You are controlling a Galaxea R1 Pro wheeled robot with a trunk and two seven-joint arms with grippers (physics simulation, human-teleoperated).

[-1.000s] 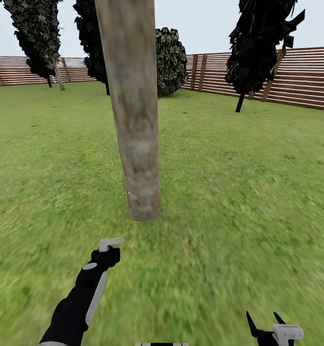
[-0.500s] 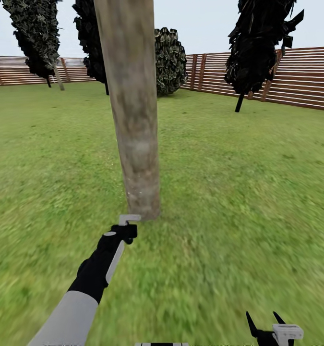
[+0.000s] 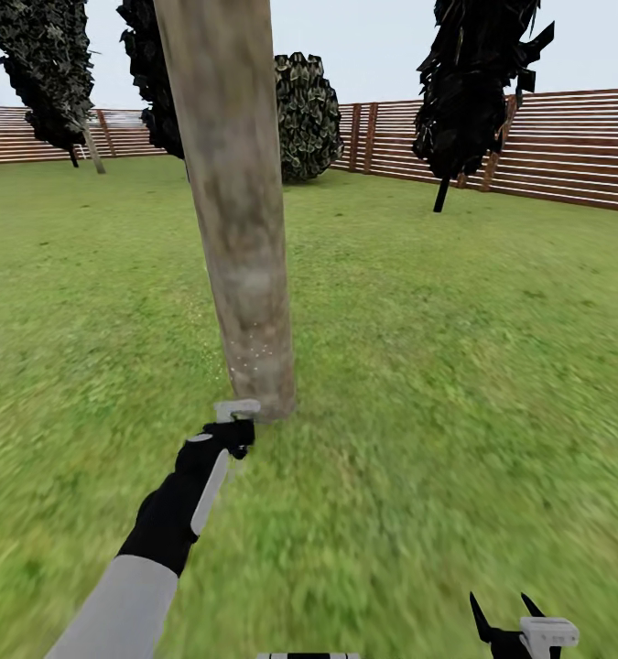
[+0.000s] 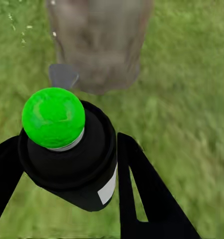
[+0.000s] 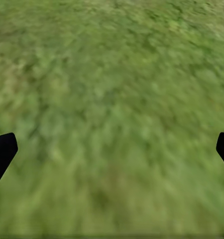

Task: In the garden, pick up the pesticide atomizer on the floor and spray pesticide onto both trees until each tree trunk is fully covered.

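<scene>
A thick mottled grey-beige tree trunk [image 3: 240,229] rises from the grass floor [image 3: 455,366] just ahead of me. My left gripper [image 3: 235,416] is stretched out to the trunk's base and is shut on the pesticide atomizer [image 4: 67,149], a black bottle with a bright green top, held between the black fingers [image 4: 142,199]. In the left wrist view the trunk [image 4: 94,45] stands close in front of the bottle. Small white specks [image 3: 254,352] dot the trunk's lower part. My right gripper [image 3: 505,618] hangs low at the right, open over bare grass [image 5: 112,99].
A brown slatted fence [image 3: 574,146] closes the lawn at the back. Dark-leaved trees stand far off at the left [image 3: 43,73] and right [image 3: 473,82], and a round bush [image 3: 304,114] sits behind the trunk. Open lawn lies all around.
My left arm has reached forward and right, from short of the trunk to its base. White specks now show on the lower trunk. The view has shifted slightly.
</scene>
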